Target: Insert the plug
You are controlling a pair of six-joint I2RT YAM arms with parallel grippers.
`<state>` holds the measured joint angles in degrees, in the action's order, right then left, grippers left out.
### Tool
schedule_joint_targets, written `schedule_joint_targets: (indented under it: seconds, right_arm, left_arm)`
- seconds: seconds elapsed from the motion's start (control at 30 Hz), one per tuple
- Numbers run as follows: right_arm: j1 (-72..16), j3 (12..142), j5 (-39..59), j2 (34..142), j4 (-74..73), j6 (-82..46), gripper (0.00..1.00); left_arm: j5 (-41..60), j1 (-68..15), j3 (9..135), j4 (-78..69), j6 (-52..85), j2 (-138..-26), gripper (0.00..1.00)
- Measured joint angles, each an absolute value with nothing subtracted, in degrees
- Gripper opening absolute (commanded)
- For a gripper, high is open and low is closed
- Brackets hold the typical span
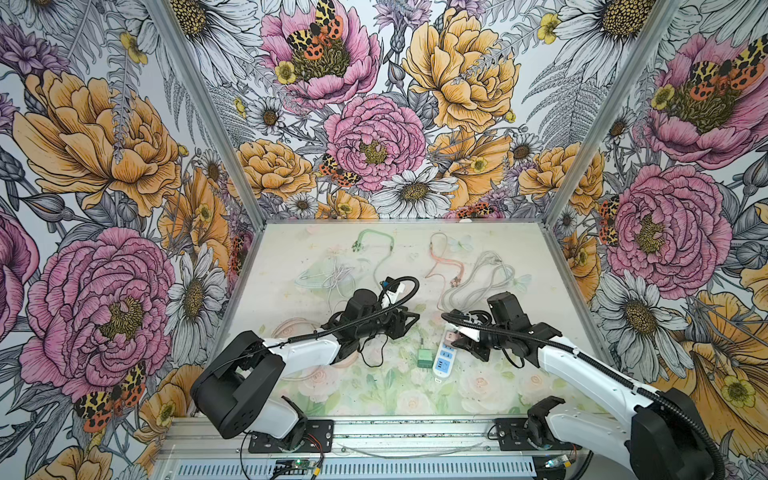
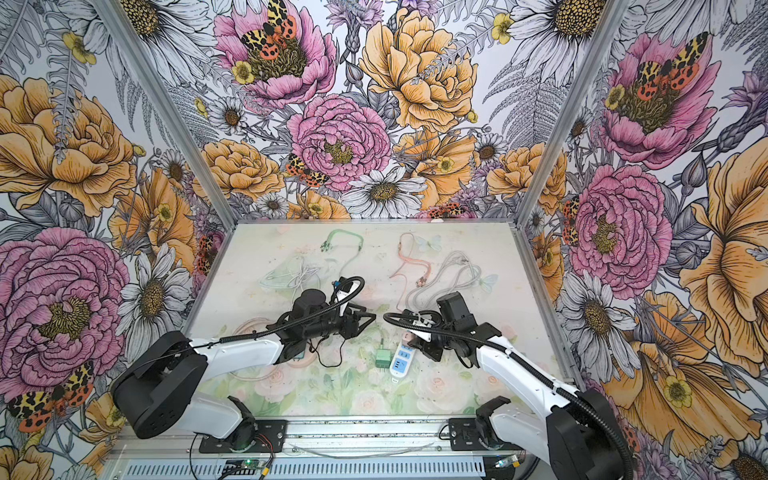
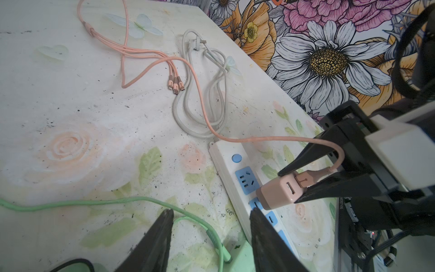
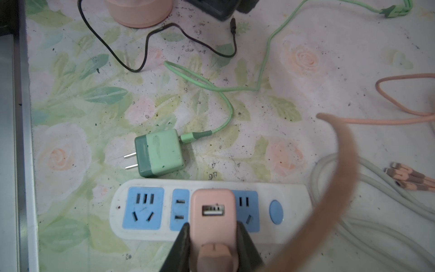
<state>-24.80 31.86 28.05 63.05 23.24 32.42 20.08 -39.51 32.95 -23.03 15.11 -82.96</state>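
Observation:
My right gripper [image 4: 213, 226] is shut on the pink plug [image 4: 213, 212], one finger on each side. The plug is pressed nose-first against the white power strip [image 4: 294, 207], over a two-slot socket between the blue outlets. Its prongs are hidden. In the left wrist view the pink plug [image 3: 277, 190] leans slightly on the strip [image 3: 226, 150]. My left gripper [image 3: 211, 212] is open and holds nothing; it hovers low beside the strip, above the green cable [image 3: 94, 202]. In both top views the strip [image 1: 442, 359] [image 2: 400, 359] lies in the middle, between the two grippers.
A green plug [image 4: 160, 153] lies loose beside the strip, prongs toward the metal frame [image 4: 21, 141]. A thin black cable [image 4: 146, 47] and a pink round object [image 4: 138, 11] lie beyond it. The pink three-headed cable [image 3: 175, 84] and the strip's grey cord [image 3: 188, 117] are farther back.

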Motion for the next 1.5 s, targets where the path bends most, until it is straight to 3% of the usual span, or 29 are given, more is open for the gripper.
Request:
schedule_joint_targets:
  seconds: [1.5]
  right_arm:
    - [-25.32, 30.48, 28.95, 64.90, 16.86, 27.92, 0.00]
  left_arm:
    - [20.23, -39.51, 31.92, -24.12, 16.19, -81.73, 0.54]
